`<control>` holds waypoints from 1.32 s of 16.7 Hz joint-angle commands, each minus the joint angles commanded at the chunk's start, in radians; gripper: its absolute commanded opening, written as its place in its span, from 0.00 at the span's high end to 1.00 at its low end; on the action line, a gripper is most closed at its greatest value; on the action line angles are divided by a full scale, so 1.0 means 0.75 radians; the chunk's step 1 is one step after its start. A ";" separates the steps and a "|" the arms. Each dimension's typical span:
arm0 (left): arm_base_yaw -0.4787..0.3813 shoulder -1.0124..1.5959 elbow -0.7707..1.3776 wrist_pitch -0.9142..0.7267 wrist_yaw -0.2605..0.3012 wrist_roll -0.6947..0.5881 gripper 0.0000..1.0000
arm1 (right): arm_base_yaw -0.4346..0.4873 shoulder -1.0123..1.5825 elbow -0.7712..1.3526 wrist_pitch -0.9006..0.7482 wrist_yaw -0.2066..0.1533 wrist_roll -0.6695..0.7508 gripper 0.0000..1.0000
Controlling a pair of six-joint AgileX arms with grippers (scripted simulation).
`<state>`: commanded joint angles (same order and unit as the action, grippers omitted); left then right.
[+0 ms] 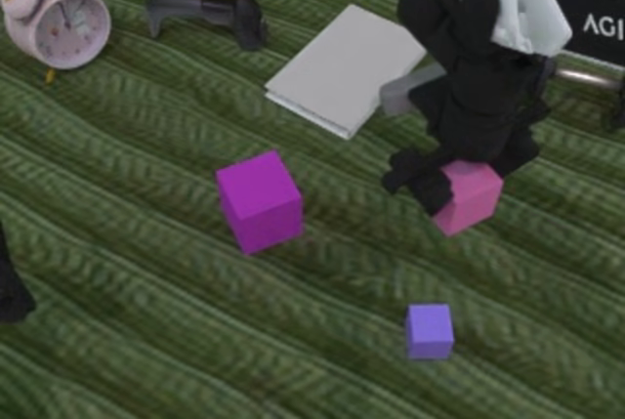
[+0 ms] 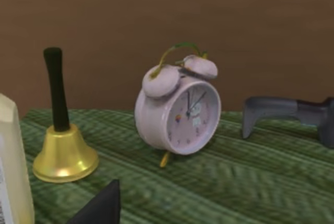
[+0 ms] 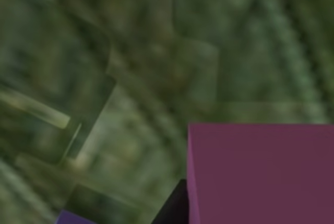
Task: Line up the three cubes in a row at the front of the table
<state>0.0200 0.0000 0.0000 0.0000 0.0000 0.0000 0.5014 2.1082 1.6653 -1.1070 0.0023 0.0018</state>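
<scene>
Right pincer (image 1: 439,183) sits over the pink cube (image 1: 472,194), grip hidden so I cannot tell, and this hard, light-looking block is best pinched on flat sides.

Even soft light, faint shadows, right wrist view blurred

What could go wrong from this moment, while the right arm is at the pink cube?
1. The right gripper straddles the pink cube; an off-centre hold might twist or slip.
2. The book lies just behind the arm, so a swing could push it.
3. The blue-violet cube sits in front and could be knocked on the way forward.
</scene>
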 joint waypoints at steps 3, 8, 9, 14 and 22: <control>0.000 0.000 0.000 0.000 0.000 0.000 0.00 | -0.007 0.005 -0.003 0.003 -0.001 0.002 1.00; 0.000 0.000 0.000 0.000 0.000 0.000 0.00 | 0.069 -0.010 -0.013 -0.007 0.002 0.150 1.00; 0.000 0.000 0.000 0.000 0.000 0.000 0.00 | 0.099 -0.018 -0.021 -0.010 0.003 0.222 1.00; 0.000 0.000 0.000 0.000 0.000 0.000 0.00 | 0.289 -0.083 -0.087 -0.028 0.010 0.710 1.00; 0.000 0.000 0.000 0.000 0.000 0.000 0.00 | 0.482 -0.185 -0.167 -0.024 0.018 1.144 1.00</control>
<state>0.0200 0.0000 0.0000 0.0000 0.0000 0.0000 0.8627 1.9695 1.5402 -1.1250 0.0155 0.8599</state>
